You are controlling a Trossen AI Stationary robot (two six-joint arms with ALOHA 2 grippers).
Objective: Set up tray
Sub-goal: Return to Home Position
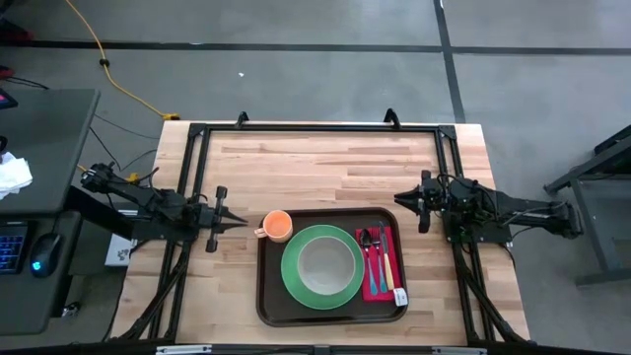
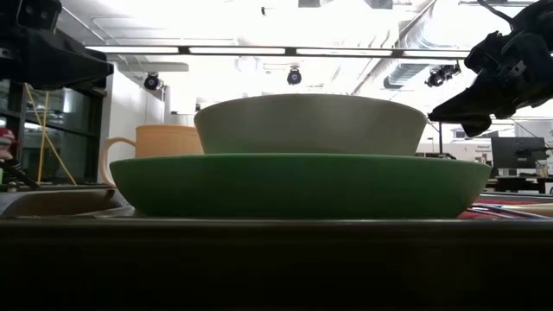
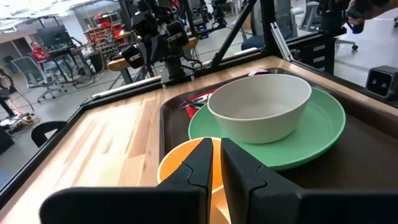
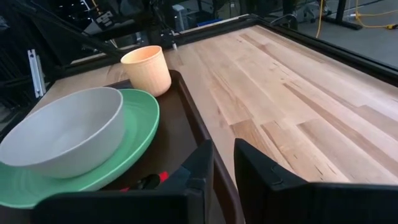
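Step in hand, as I judge it: both arms go back to home; the setting itself looks done. To do it well, lift clear first, then retract straight outward from the tray (image 1: 268,301). Keep wrists high enough not to clip the orange cup (image 1: 277,226) or the bowl (image 1: 323,262), w/ no sweep over the setting.

Tray sits near-centre on the wood table (image 1: 325,168), btwn the arms. On it: cup at far-left corner, green plate (image 1: 294,286) w/ bowl on top in the middle, red napkin (image 1: 379,293) at right w/ cutlery (image 1: 376,254) laid side by side.

L gripper (image 1: 237,221) hangs just left of the tray, raised, tips pointing at the cup, apart from it. Fingers closed to a thin slit, nothing held. R gripper (image 1: 402,201) hangs just off the tray's far-right corner, also raised. Fingers nearly closed, gap a bit narrower, empty.
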